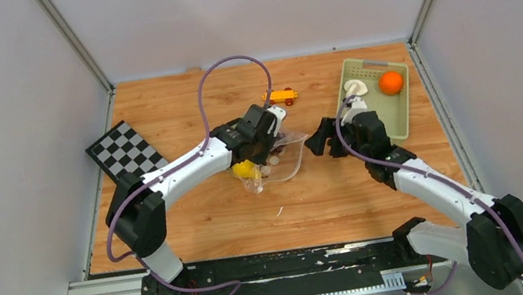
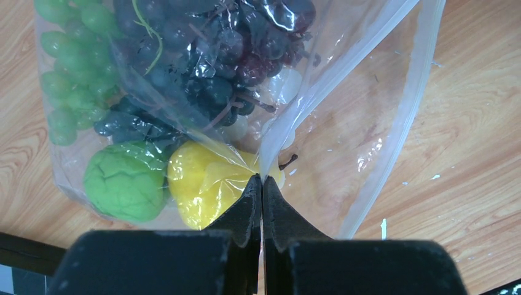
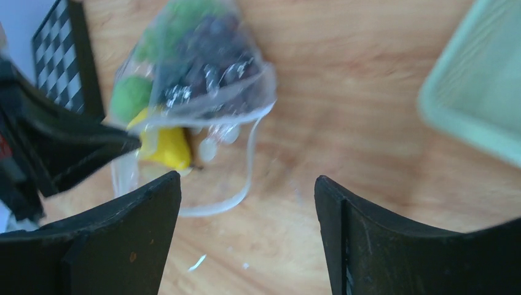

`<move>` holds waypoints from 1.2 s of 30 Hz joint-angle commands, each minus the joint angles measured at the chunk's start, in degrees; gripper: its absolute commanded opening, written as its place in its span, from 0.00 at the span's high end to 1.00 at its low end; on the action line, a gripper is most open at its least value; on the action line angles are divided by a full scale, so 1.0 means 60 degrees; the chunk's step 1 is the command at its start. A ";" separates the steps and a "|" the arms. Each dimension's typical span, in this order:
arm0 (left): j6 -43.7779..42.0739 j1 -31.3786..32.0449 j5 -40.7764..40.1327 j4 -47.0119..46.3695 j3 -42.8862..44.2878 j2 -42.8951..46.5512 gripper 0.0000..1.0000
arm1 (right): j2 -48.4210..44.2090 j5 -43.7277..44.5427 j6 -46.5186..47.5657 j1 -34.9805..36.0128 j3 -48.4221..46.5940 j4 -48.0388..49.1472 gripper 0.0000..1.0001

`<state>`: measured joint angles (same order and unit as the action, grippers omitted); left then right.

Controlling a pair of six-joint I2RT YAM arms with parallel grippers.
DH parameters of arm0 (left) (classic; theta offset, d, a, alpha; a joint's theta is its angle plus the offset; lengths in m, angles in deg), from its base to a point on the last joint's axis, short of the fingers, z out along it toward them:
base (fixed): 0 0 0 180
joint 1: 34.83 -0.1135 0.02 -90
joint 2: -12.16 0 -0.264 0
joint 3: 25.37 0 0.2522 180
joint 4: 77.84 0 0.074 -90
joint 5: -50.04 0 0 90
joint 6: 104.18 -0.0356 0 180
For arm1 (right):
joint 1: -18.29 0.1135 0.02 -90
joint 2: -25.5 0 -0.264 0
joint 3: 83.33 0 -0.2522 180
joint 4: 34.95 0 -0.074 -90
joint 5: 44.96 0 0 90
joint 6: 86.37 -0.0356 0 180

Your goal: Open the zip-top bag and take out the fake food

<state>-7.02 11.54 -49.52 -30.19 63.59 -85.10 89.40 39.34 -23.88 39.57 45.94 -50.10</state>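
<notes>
Light wood-grain bench (image 1: 200, 228). Directly on it:
- black-and-white checkerboard panel (image 1: 124, 151), left edge, angled
- small orange-yellow toy car (image 1: 281, 97), toward the back, about centre
- pale green plastic tray (image 1: 395, 117), back right, close to the right edge
- clear plastic zip-top bag (image 1: 290, 159), mid-bench, nearer than the car

Tiny white fleck (image 1: 279, 211) on bare wood, nearer than the bag.

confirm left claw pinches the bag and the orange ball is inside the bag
No: the top view shows the orange ball in the green tray, not inside the bag. The left claw does pinch the bag.
</notes>
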 commanded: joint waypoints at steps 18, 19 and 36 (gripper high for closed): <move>0.0092 0.0006 0.0324 -0.0409 0.0039 0.1136 1.00 | 0.3366 -0.0020 -0.2987 0.2880 0.0580 0.6152 0.43; 0.0107 0.0006 0.0364 -0.0408 0.0041 0.1136 1.00 | 0.3660 0.0117 -0.3020 0.2924 0.0392 0.6170 0.45; 0.0227 0.0006 0.0825 -0.0344 0.0116 0.1077 1.00 | 0.6242 0.3625 -0.4058 0.2978 -0.0435 0.6922 0.49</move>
<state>-6.54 11.54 -46.02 -30.91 63.57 -81.27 124.70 56.54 -46.83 57.28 45.66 -13.64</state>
